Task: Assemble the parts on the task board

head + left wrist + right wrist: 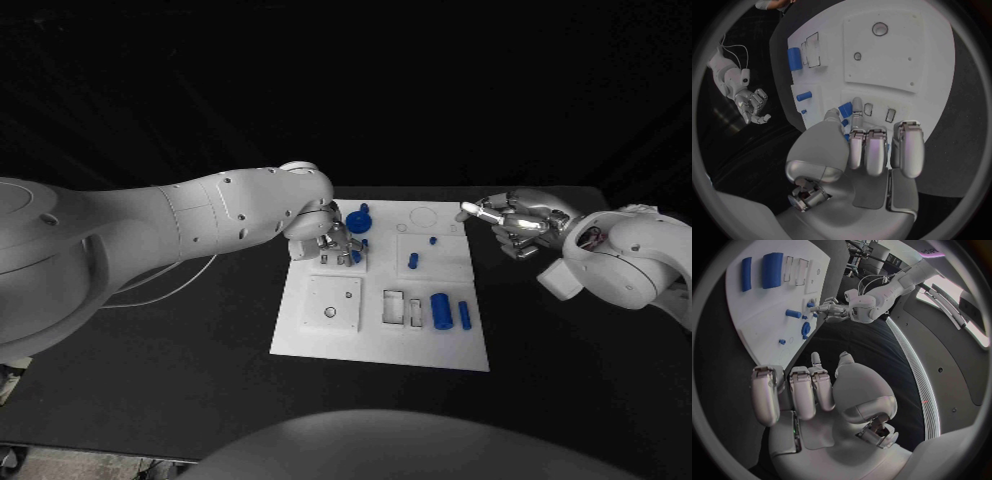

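The white task board point(378, 345) lies mid-table. My left hand point(332, 242) hovers over its far left part, thumb and a finger pinching a small blue part point(356, 256) point(844, 107) beside two narrow slots point(890, 115). A round blue part point(359, 220) sits just beyond that hand. More blue parts lie on the board: a small peg point(433, 240), a short bar point(413, 261), a wide block point(441, 310) and a slim bar point(464, 315). My right hand point(516, 222) point(811, 390) hangs off the board's far right corner, fingers curled in, holding nothing.
A raised white panel point(333, 303) with holes takes the board's near left. Empty rectangular recesses point(394, 306) lie beside the wide block. A thin white cable point(159, 285) trails under my left arm on the black table.
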{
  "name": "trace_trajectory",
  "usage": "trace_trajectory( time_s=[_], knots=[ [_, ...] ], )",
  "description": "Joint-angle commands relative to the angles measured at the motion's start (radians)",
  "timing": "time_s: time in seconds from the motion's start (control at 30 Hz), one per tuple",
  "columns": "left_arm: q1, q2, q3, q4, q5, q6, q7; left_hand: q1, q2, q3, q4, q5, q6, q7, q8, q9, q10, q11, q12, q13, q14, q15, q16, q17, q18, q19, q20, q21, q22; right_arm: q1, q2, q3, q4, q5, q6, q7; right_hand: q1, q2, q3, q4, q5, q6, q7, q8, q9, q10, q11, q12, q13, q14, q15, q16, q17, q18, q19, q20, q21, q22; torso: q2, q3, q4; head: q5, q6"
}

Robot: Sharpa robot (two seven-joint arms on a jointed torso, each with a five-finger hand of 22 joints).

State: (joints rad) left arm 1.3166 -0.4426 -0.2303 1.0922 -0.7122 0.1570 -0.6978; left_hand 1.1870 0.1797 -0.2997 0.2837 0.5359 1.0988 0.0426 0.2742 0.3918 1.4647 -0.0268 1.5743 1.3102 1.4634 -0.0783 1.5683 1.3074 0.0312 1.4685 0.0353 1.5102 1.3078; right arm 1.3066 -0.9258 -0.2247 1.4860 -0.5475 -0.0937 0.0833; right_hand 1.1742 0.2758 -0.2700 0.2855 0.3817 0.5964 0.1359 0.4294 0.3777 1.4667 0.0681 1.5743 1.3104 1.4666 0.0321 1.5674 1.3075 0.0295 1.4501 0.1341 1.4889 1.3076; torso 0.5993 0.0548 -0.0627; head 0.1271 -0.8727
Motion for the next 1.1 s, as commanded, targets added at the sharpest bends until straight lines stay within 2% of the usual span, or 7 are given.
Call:
trace_trajectory(
  time_s=[0.03,0.33,0.6,0.83,1.1],
  knots=[
    [0.000,0.004,0.001,-0.002,0.007,0.015,-0.145,0.015,0.000,0.010,-0.001,0.015,0.001,-0.003,-0.005,0.005,0.106,-0.008,-0.003,0.261,0.107,-0.006,0.002,0.263,-0.001,0.029,-0.007,-0.005,0.135,-0.001,0.000,0.000,0.001,-0.007,0.020,-0.002,0.012,-0.002,0.004,-0.004,0.004,0.007,0.002,0.004,-0.001,0.104,-0.004,-0.004,0.260,0.104,-0.009,0.003,0.263,0.003,-0.007,0.003,-0.004,0.220,0.000,0.0002,0.0001,0.002,0.000],
    [-0.001,0.006,0.001,-0.004,0.015,0.007,-0.139,0.029,-0.006,0.026,0.001,0.049,0.000,-0.005,-0.005,0.023,0.106,-0.009,-0.003,0.261,0.107,-0.007,0.002,0.263,0.001,0.024,-0.008,-0.009,0.129,-0.001,-0.001,0.000,0.000,-0.007,0.025,-0.006,0.015,-0.001,0.005,-0.003,0.005,0.009,0.003,0.005,-0.001,0.104,-0.004,-0.004,0.260,0.104,-0.009,0.003,0.263,0.004,-0.012,0.003,-0.007,0.219,0.000,0.0001,0.0000,-0.001,0.000],
    [-0.001,0.008,0.001,-0.007,0.018,0.005,-0.134,0.049,-0.017,0.049,0.002,0.072,-0.004,-0.011,0.018,0.066,0.106,-0.014,-0.003,0.261,0.107,-0.011,0.002,0.263,0.003,0.019,-0.011,-0.014,0.123,-0.002,-0.002,0.000,0.000,-0.007,0.027,-0.009,0.017,-0.001,0.005,-0.003,0.006,0.011,0.003,0.006,-0.001,0.104,-0.004,-0.004,0.260,0.104,-0.008,0.003,0.263,0.005,-0.014,0.003,-0.009,0.218,0.000,-0.0001,0.0000,-0.001,0.000],
    [-0.001,0.008,0.002,-0.008,0.019,-0.003,-0.127,0.066,-0.037,0.083,0.002,0.105,-0.028,-0.018,0.066,0.140,0.106,-0.021,-0.003,0.261,0.107,-0.017,0.002,0.263,0.003,0.019,-0.016,-0.017,0.123,-0.002,0.000,0.000,-0.004,-0.007,0.030,-0.013,0.021,-0.001,0.006,-0.003,0.007,0.016,0.003,0.008,-0.001,0.104,-0.004,-0.004,0.260,0.104,-0.008,0.003,0.263,0.005,-0.016,0.003,-0.010,0.217,0.000,0.0004,0.0004,0.000,0.000],
    [-0.001,0.007,0.002,-0.005,0.019,-0.014,-0.118,0.088,-0.065,0.142,0.002,0.149,-0.065,-0.029,0.139,0.242,0.106,-0.030,-0.003,0.261,0.107,-0.025,0.002,0.263,0.003,0.020,-0.025,-0.018,0.127,-0.004,0.004,0.000,-0.007,-0.007,0.033,-0.015,0.025,0.000,0.008,-0.002,0.010,0.022,0.003,0.010,-0.001,0.104,-0.003,-0.004,0.260,0.104,-0.008,0.003,0.263,0.006,-0.018,0.003,-0.012,0.217,0.000,0.0003,0.0000,0.003,0.000]
  ],
)
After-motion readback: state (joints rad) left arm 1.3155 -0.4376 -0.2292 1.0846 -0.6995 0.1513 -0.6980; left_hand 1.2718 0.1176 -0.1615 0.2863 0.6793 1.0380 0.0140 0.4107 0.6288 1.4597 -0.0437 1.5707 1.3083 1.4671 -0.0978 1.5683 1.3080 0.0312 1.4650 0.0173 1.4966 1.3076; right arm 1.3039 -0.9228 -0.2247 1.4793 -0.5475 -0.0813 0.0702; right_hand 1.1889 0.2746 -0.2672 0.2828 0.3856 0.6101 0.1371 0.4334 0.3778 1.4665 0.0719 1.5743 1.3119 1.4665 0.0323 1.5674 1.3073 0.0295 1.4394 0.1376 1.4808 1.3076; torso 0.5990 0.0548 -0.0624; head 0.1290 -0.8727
